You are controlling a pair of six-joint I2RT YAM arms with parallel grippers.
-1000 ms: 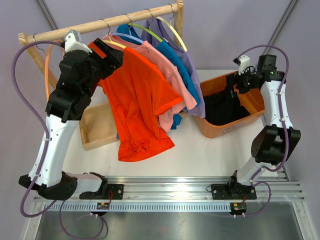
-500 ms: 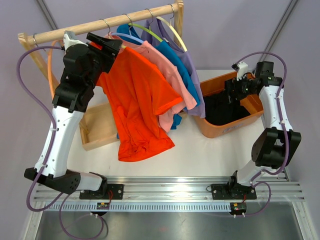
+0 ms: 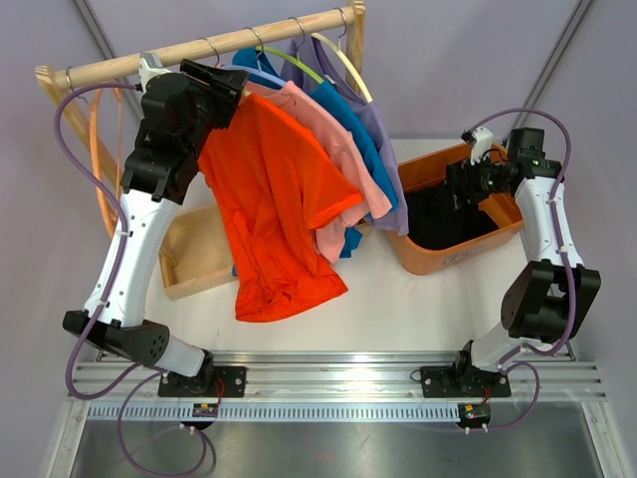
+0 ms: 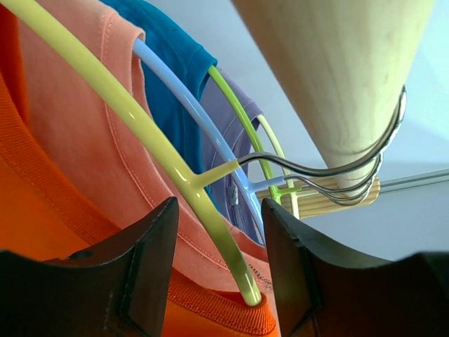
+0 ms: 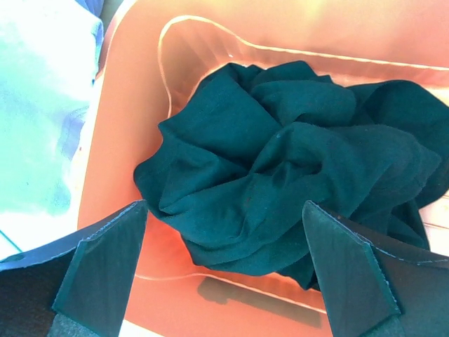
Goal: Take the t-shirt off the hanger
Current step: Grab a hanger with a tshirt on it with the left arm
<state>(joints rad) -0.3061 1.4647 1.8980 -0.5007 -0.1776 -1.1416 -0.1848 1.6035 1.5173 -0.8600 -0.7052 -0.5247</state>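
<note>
The orange t-shirt (image 3: 279,199) hangs from a yellow hanger (image 3: 232,88) at the left of the wooden rod (image 3: 199,50). My left gripper (image 3: 217,88) is up at its collar, just under the rod. In the left wrist view the yellow hanger (image 4: 140,119) runs down between the dark fingers (image 4: 151,267) into the orange collar (image 4: 231,312). There is a gap on each side, so the left gripper (image 4: 219,274) is open around the hanger arm. My right gripper (image 3: 466,179) hovers open over a dark t-shirt (image 5: 280,175) in the orange bin (image 3: 448,254).
Pink (image 3: 338,149), blue (image 3: 348,119) and purple (image 3: 383,139) shirts hang close behind the orange one, their hooks bunched on the rod (image 4: 337,70). An empty orange hanger (image 3: 97,149) hangs at the rod's left end. A wooden box (image 3: 194,254) sits below the rack.
My left gripper has risen and moved right to the orange shirt's collar, and its jaws have narrowed around the yellow hanger. The right gripper has shifted slightly over the bin.
</note>
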